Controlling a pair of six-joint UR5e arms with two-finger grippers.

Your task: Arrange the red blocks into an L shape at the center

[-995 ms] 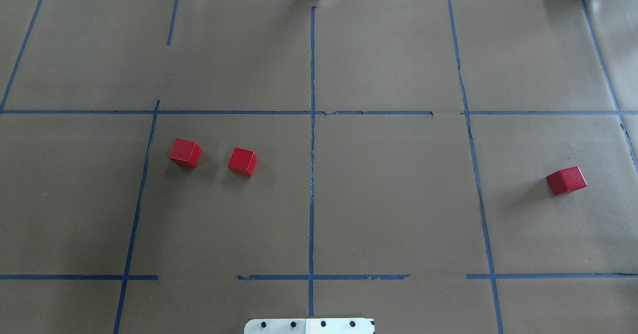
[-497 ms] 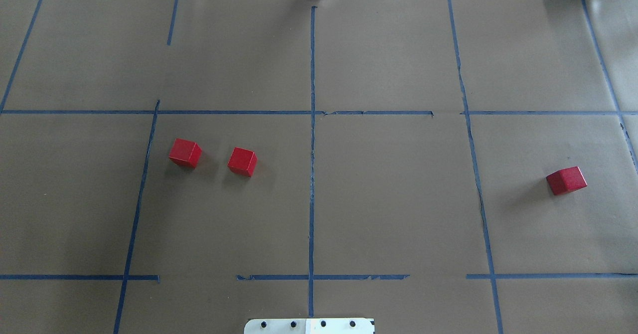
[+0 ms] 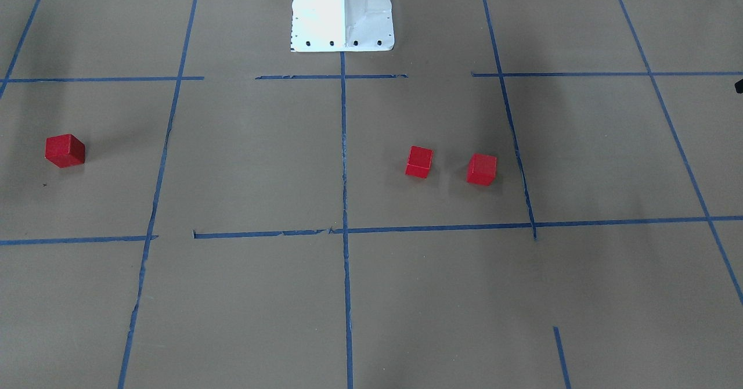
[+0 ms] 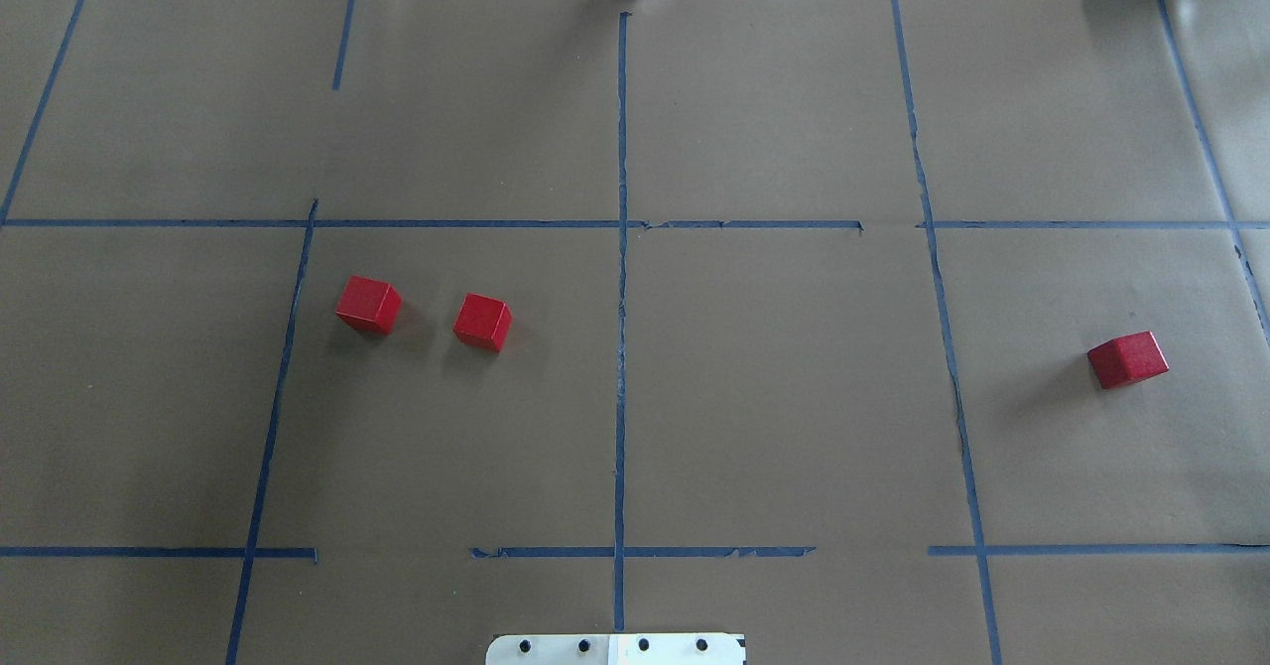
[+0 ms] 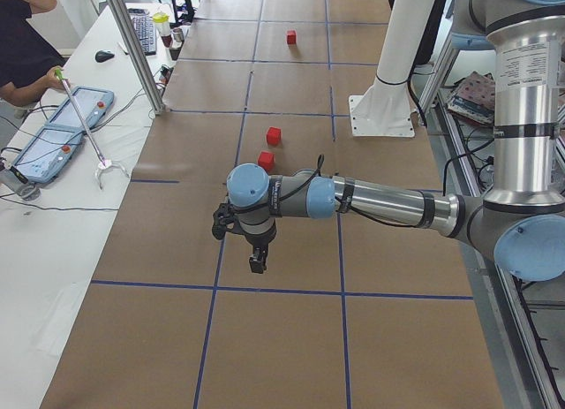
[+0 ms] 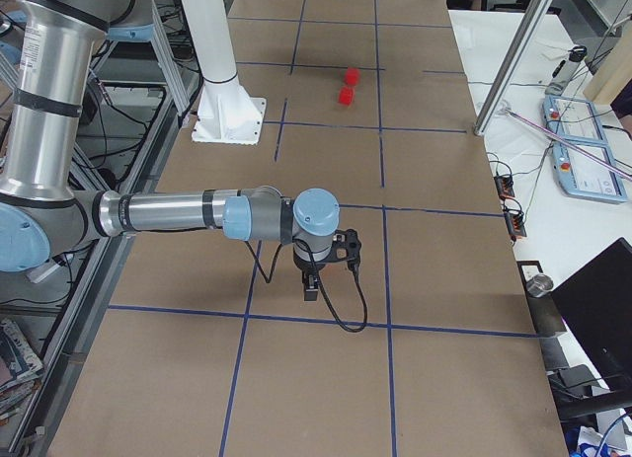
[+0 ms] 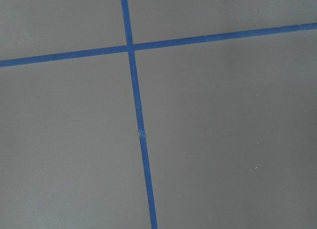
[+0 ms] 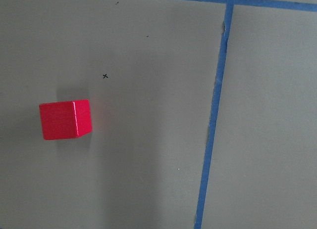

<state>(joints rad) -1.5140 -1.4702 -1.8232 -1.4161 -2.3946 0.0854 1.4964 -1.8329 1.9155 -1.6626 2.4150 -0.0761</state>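
Two red blocks (image 4: 368, 305) (image 4: 482, 323) sit side by side, a small gap apart, in the grid cell left of the blue centre line. A third red block (image 4: 1127, 359) lies alone far to the right, beyond the centre cells, and shows in the right wrist view (image 8: 65, 120). The center (image 4: 695, 387) holds no block. My left gripper (image 5: 257, 266) hangs over bare paper near a tape crossing, short of the pair. My right gripper (image 6: 311, 291) hovers above the paper at the table's other end. Both show only in side views, so I cannot tell their state.
The white robot base (image 4: 615, 648) stands at the near middle edge. A metal post (image 5: 132, 51) rises at the table's far side. A person (image 5: 26, 47) sits at a side table with teach pendants (image 5: 66, 131) and cables.
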